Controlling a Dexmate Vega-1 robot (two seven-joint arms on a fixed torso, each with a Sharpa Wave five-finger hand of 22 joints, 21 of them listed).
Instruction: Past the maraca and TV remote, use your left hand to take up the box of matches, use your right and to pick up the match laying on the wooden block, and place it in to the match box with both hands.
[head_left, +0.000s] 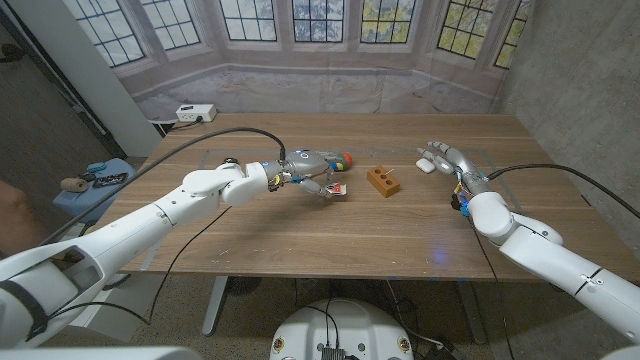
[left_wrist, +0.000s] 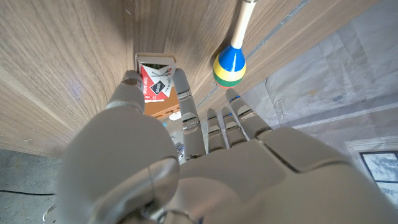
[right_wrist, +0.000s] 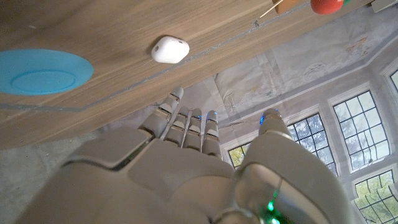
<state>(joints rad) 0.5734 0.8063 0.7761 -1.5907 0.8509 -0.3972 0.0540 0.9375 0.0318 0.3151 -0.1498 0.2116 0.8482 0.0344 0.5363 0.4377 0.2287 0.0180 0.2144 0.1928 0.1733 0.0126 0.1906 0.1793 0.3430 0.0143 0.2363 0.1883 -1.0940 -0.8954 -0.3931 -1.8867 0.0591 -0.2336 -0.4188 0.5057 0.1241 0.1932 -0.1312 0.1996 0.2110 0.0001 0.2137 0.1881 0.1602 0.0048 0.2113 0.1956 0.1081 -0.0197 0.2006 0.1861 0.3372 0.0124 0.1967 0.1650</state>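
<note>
One wooden table (head_left: 300, 235); one matchbox (left_wrist: 157, 82); one maraca (left_wrist: 231, 62); one wooden block (head_left: 382, 181); one small white case (right_wrist: 170, 49); one blue disc (right_wrist: 42, 71); two robot hands, left hand (head_left: 308, 171) and right hand (head_left: 447, 159).
</note>
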